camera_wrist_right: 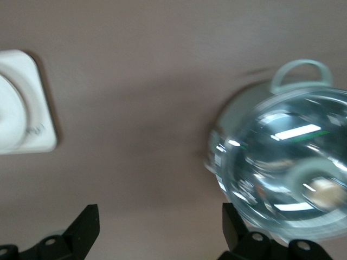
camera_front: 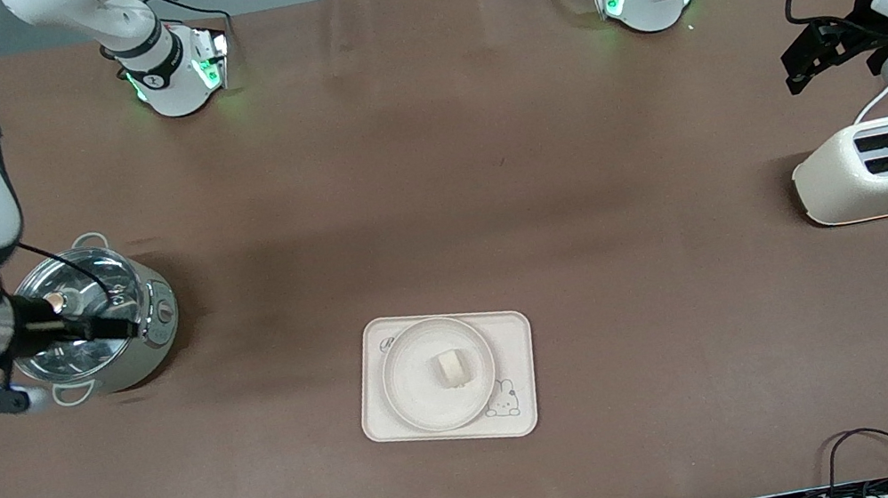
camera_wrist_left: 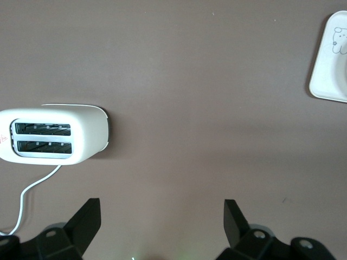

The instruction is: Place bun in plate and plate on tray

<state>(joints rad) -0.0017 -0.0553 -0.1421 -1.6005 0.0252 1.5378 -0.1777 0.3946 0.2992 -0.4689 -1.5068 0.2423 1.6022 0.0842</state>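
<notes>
Cream bun [camera_front: 452,368] sits in the plate [camera_front: 419,397] on the tray [camera_front: 513,337] at six o'clock on the surface, so I judge nothing left, with left end effector [camera_wrist_left: 162,214] over bare surface beside the toaster [camera_front: 886,166] and right end effector [camera_wrist_right: 160,216] over the surface beside the pot [camera_front: 90,317], both spread empty.

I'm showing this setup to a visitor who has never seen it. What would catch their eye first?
Probably the tray in the table's middle, near the front camera: the plate sits on it with the bun in it. Next, the shiny lidded pot at the right arm's end, with the right hand open over the table beside it. A cream toaster stands at the left arm's end, the left hand open above the table nearby.
</notes>
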